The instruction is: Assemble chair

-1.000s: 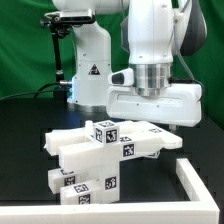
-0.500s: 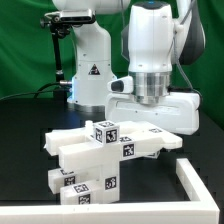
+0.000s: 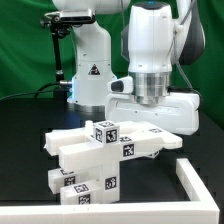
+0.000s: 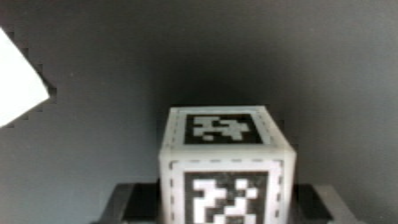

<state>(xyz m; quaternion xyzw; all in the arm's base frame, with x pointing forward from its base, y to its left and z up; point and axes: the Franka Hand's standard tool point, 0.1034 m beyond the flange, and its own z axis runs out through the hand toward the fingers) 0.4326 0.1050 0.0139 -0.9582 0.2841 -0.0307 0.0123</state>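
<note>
**Wrist over the chair parts, jaws astride a block**

The chair (image 3: 100, 160), a cluster of white matte blocky pieces carrying square black-and-white tags, lies on the black table (image 3: 25, 125) in front of the green backdrop (image 3: 25, 50). In the exterior view it sits low and toward that view's left of my hand, with a long bar of it reaching toward the exterior view's right, under my wrist housing.

My gripper (image 3: 160, 125) is down behind that end of the cluster, close to the table. In the exterior view its fingers are hidden behind the white parts and under my own housing, so I cannot tell from there how wide the jaws stand, nor whether they touch anything.

Wrist view: a tagged white block (image 4: 224, 160) of the chair stands directly below the camera, one tag on its upper face, another on the side facing the lens. Dark table all round it. Dark fingertips visible there at the bottom, one on each side of the block.

A white raised border (image 3: 200, 178) runs along the table edge at the exterior view's right.
</note>
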